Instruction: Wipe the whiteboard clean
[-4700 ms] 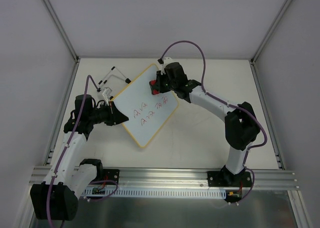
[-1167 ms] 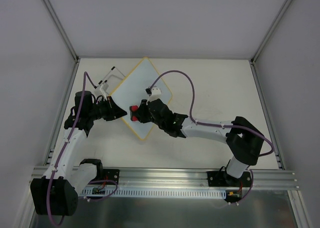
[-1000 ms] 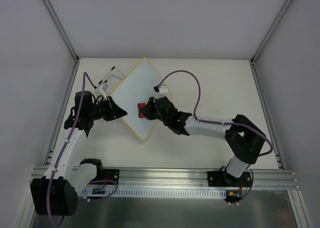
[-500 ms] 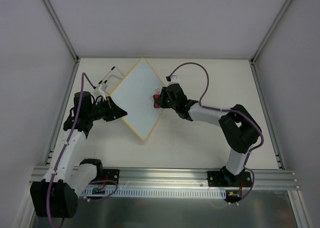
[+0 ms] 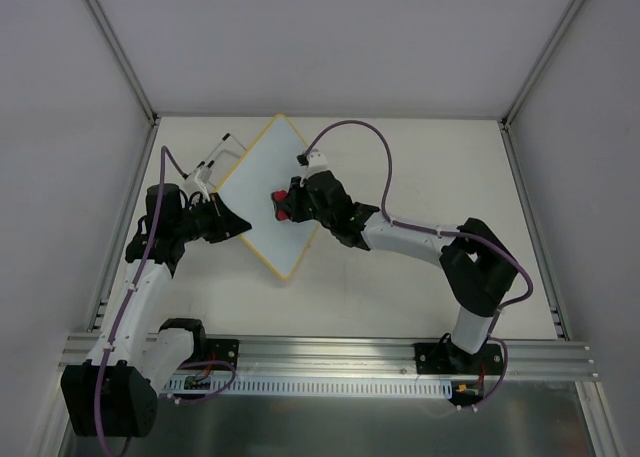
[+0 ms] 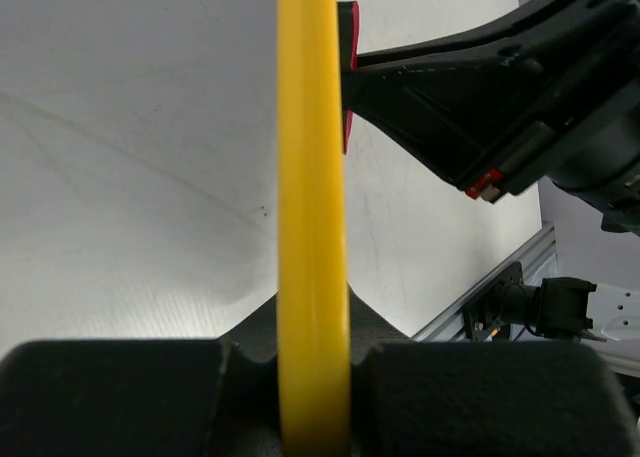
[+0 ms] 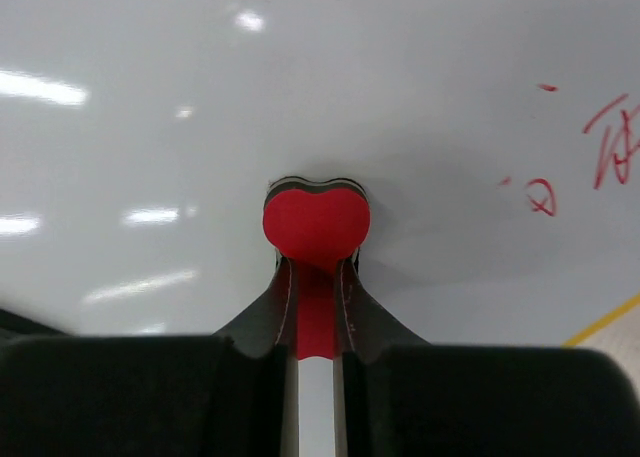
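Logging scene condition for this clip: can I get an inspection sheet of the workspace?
Surface: white table, no damage seen.
Job's things: whiteboard held tilted, some red writing on it; red eraser against its face.
Clutter: wire stand beside the board.
Tools: left tool shut on the board's yellow edge; right tool shut on the eraser.
Cables: purple cables loop over both arms.
Surroundings: white walls, metal rail at near edge.

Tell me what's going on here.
The left arm has its jaws shut on the yellow frame of the whiteboard. The right arm grips a small red eraser in shut jaws, pressed against the white surface. Most of the board looks clean, but some red marks are left off to one side of the eraser, so erasing isn't finished.
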Controlling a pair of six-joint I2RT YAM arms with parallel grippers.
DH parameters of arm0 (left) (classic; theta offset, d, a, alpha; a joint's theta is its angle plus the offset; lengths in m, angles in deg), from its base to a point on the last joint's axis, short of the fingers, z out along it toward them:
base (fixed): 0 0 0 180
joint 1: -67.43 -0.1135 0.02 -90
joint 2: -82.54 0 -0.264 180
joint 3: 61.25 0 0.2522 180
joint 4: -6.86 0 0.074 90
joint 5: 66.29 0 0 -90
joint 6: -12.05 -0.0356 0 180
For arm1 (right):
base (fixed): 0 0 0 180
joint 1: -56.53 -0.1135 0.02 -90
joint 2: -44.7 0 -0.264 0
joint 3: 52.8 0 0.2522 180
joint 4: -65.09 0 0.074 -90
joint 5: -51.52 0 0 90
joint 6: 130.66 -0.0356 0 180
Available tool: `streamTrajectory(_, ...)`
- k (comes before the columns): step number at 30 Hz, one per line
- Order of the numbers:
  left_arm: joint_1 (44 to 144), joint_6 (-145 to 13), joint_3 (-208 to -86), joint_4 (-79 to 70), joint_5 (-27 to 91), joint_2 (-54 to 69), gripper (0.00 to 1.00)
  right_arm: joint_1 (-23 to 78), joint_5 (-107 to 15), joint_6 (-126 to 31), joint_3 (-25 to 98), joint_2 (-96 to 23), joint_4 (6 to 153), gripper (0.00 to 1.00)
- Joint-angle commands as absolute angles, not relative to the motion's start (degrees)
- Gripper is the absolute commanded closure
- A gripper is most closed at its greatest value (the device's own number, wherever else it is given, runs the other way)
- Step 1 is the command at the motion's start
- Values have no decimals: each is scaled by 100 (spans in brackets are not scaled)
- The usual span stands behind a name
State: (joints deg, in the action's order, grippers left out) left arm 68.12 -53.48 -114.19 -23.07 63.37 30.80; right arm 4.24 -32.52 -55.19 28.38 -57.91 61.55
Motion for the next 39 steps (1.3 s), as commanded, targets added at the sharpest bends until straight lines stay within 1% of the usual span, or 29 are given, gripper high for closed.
streamTrajectory(1, 7050, -5220, -11492, -2413, 7776, 3104, 100, -7, -4130, -5640, 3101, -5910, 6012, 100)
streamTrajectory(4, 7050, -5246, -11483, -2431, 7785, 3130, 100, 115, -3980, -5508, 3102, -5927, 6030, 100)
streamTrajectory(14, 7050, -5343, -11412, -2501, 8004, 3235, 100, 1318, -3672, -5797, 2522, -6050, 6030, 100)
streamTrajectory(20, 7050, -5387, -11395, -2545, 8101, 3332, 100, 1820, -3602, -5982, 2293, -6208, 6232, 100)
streamTrajectory(24, 7050, -5396, -11386, -2562, 8154, 3332, 100, 1847, -3610, -6026, 2214, -6253, 6250, 100)
streamTrajectory(29, 7050, -5431, -11351, -2589, 8224, 3297, 100, 1760, -3690, -6035, 2328, -6033, 6241, 100)
streamTrajectory(34, 7050, -5466, -11368, -2615, 8242, 3262, 100, 1584, -3645, -5912, 2793, -5734, 6355, 100)
streamTrajectory(39, 7050, -5501, -11404, -2633, 8242, 3244, 100, 1399, -3786, -5833, 3426, -5883, 6531, 100)
